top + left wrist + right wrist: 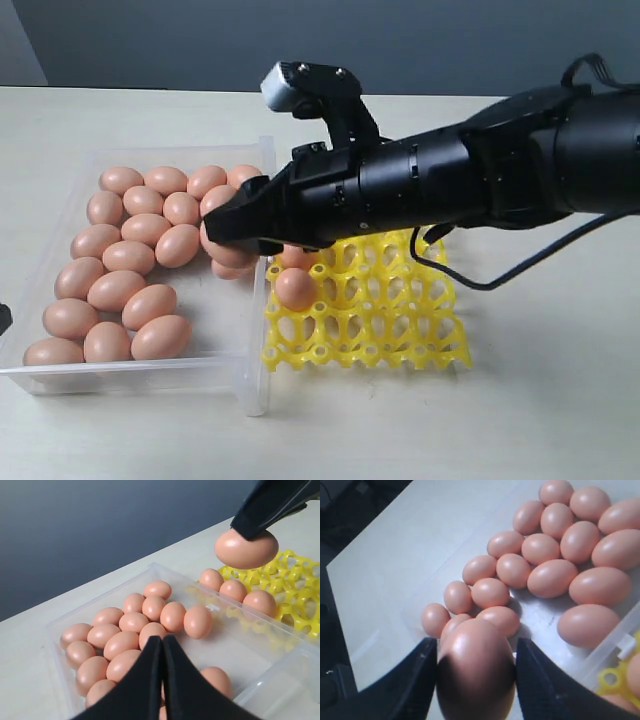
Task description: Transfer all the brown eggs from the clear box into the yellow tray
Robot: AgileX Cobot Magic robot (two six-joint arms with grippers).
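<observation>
Exterior: the right gripper (222, 238) hangs over the clear box (150, 372) wall, with the yellow tray (400, 330) just behind its jaws. Left wrist: the left gripper (162, 640) is pinched closed on nothing. Right wrist: one brown egg (475, 672) sits clamped between the right jaws, the remaining eggs (550, 577) beneath. This looks like the carry step. Next it needs a free spot in the box and a gentle lowering.

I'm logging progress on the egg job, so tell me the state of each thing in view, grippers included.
right gripper: closed on the lifted egg.
lifted egg: whole, in the air.
left gripper: shut, empty.
clear box: open-topped, holding many loose brown eggs.
yellow tray: three seated eggs along the side nearest the box; other visible cups empty.
</observation>
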